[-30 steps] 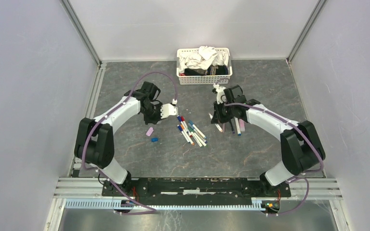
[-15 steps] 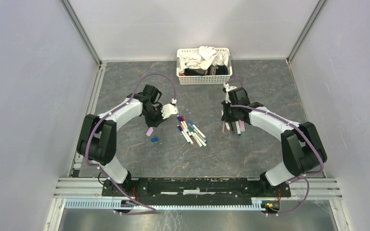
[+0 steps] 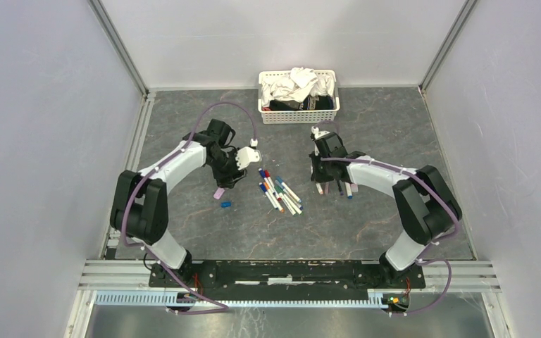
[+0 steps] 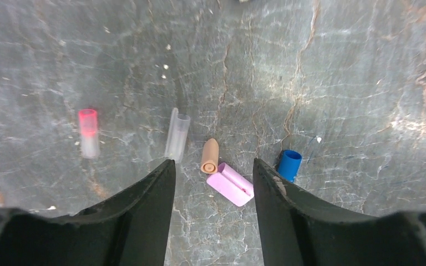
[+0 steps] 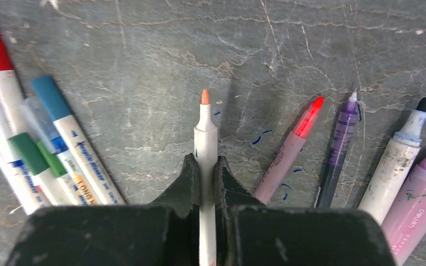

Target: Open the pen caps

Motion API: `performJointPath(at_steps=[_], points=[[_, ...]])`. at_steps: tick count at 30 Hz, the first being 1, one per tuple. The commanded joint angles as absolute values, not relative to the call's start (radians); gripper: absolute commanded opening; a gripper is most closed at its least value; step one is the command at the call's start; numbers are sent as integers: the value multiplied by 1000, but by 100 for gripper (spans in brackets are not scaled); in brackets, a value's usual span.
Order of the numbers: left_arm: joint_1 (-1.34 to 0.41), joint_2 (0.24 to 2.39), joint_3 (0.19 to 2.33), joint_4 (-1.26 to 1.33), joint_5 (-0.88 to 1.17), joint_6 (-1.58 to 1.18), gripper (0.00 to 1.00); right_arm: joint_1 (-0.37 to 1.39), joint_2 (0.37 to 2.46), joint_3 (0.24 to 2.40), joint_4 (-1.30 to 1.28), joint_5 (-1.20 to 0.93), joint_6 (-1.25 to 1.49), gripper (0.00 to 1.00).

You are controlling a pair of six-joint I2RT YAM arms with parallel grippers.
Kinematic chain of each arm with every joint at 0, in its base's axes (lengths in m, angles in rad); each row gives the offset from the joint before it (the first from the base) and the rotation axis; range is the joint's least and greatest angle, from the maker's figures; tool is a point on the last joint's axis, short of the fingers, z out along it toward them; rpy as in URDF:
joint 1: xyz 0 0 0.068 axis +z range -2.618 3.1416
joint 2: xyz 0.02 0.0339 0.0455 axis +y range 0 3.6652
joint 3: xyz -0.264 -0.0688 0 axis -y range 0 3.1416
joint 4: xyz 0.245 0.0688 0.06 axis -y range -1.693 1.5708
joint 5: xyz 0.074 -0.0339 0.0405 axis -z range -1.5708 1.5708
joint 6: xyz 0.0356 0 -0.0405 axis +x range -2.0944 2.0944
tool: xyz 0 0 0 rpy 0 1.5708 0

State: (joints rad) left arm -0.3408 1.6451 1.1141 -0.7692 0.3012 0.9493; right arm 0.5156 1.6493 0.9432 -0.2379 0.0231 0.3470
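Firstly, left gripper (image 4: 213, 169): jaws moderately apart, clamping nothing, pointing down at the table (image 4: 338, 83).
Between the left fingers: a peach cap (image 4: 209, 156) and a pink cap (image 4: 230, 184) lie on the table touching each other, clear of both fingers.
Beside the left fingers: a clear cap (image 4: 177, 134) just off the tip of the finger at the view's left; a blue cap (image 4: 289, 165) just beside the other finger; a red-rimmed cap (image 4: 87, 133) farther out, alone.
Right gripper (image 5: 206, 162): jaws narrow, closed on a white pen (image 5: 206, 130) with its bare peach tip pointing away from the wrist.
Flanking the held pen: capped pens (image 5: 61, 119) fanned on one side and uncapped pens (image 5: 288, 155) on the other, with bare table either side of the held barrel.
Open room: the near half of the table, between the arm bases and both groups of pens, is bare stone-grey surface; both grippers work mid-table, well apart from the side walls.
Far edge: a white basket (image 3: 298, 115) of crumpled cloths sits against the back wall, apart from both arms.
Cut off: the held pen's rear end disappears between the right fingers; the thick pink pen at the corner and the outermost capped pens run out of frame.
Hard to make out: from above, only the pink and blue caps show beside the left gripper; whether the held pen's tip touches the table cannot be told.
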Motion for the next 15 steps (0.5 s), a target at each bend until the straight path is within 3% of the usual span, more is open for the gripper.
performJointPath(at_steps=[1,3,4,5,8,15], points=[[-329,1569,1224,-838,390,883,61,532,1693,953,-190,127,383,5],[-327,1558,1261,-865,401,865,62,539,1706,952,-190,152,382,9],[-324,1551,1279,-878,408,861,91,542,1709,953,-193,164,380,12],[-323,1544,1297,-889,411,855,99,545,1710,954,-197,180,378,16],[-322,1522,1359,-922,408,823,100,556,1707,971,-212,208,367,27],[-317,1447,1480,-902,300,748,100,605,1654,1022,-241,255,340,35]])
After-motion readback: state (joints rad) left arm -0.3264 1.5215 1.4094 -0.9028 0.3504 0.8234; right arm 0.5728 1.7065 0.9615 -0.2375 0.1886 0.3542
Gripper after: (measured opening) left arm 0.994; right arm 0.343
